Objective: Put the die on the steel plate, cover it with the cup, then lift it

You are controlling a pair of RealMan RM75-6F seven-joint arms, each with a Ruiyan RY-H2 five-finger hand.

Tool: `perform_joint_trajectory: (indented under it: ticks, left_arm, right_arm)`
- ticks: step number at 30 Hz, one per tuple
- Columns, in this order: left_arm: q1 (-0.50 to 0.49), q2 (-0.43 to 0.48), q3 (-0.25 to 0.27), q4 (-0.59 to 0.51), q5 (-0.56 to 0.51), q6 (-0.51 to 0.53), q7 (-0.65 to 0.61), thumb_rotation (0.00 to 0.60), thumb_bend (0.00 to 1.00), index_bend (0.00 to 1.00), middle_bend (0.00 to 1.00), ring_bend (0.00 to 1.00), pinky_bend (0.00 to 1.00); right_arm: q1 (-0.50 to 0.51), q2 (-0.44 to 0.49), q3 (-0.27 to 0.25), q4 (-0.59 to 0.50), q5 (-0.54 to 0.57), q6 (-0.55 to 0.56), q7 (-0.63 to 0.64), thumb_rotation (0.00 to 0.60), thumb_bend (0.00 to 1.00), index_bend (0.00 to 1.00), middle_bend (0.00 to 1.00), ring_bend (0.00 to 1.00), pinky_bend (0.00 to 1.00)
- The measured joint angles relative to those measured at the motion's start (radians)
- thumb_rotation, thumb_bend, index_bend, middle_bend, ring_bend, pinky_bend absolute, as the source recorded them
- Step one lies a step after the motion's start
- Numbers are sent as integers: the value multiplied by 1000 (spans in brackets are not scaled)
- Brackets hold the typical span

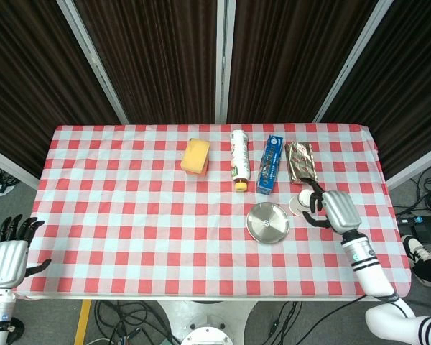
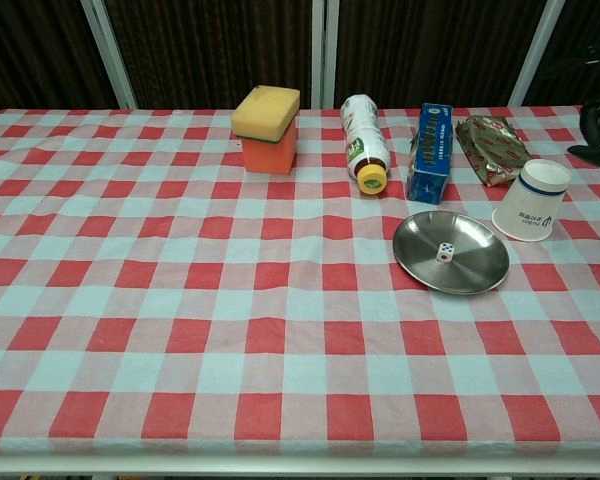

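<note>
Steel plate holds the die — right robot hand, fingers spread, empty, near the cup.

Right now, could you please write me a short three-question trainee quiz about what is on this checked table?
1. True or false: the small white die lies on the round steel plate.
2. How does the white paper cup stand? A) mouth down beside the plate B) over the die C) held aloft
3. Fill in: the right hand hovers near the ____.

Key: 1 true; 2 A; 3 cup.
</note>
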Motion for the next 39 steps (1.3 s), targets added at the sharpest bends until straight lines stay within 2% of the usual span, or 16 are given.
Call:
perform_joint_trajectory:
  ticks: [1, 3, 5, 8, 16, 24, 29, 33, 39]
  left_arm:
    - [-1, 0, 1, 0, 1, -2, 1, 600, 27, 193, 144, 46, 32]
    - [-4, 0, 2, -4, 4, -5, 4, 600, 27, 193, 144, 46, 32]
    - [-5, 2, 1, -8, 6, -2, 8, 600, 27, 193, 145, 46, 32]
    - [-4, 5, 1, -15, 6, 1, 13, 600, 27, 193, 145, 46, 32]
    - [4, 16, 4, -32, -1, 4, 26, 600, 27, 193, 145, 47, 32]
    - [2, 18, 3, -37, -3, 0, 30, 600, 26, 193, 145, 46, 32]
    - [2, 18, 4, -35, -6, -5, 26, 600, 27, 193, 145, 46, 32]
    - [6, 16, 4, -33, -8, -2, 22, 600, 26, 193, 145, 46, 32]
    - [7, 15, 4, -28, -10, -3, 17, 600, 26, 193, 145, 46, 32]
  right_arm:
    - [-11, 9, 1, 9, 8, -4, 48, 600, 204, 199, 404, 308, 446]
    - [-22, 18, 3, 31, 22, -22, 121, 600, 165, 202, 298, 162, 275]
    - [-26, 20, 6, 74, 42, -64, 195, 600, 130, 192, 238, 79, 178]
    - [-17, 4, 10, 155, 67, -144, 251, 600, 107, 170, 196, 26, 123]
    - [66, -119, 24, 367, 78, -317, 366, 600, 90, 153, 180, 16, 108]
    - [119, -197, 20, 452, 36, -377, 441, 600, 117, 167, 193, 25, 107]
    - [133, -229, 22, 495, 32, -390, 452, 600, 230, 335, 229, 29, 108]
    - [138, -248, 33, 516, 45, -387, 442, 600, 257, 458, 255, 47, 107]
    - [129, -217, 29, 443, 2, -334, 465, 600, 259, 480, 266, 47, 107]
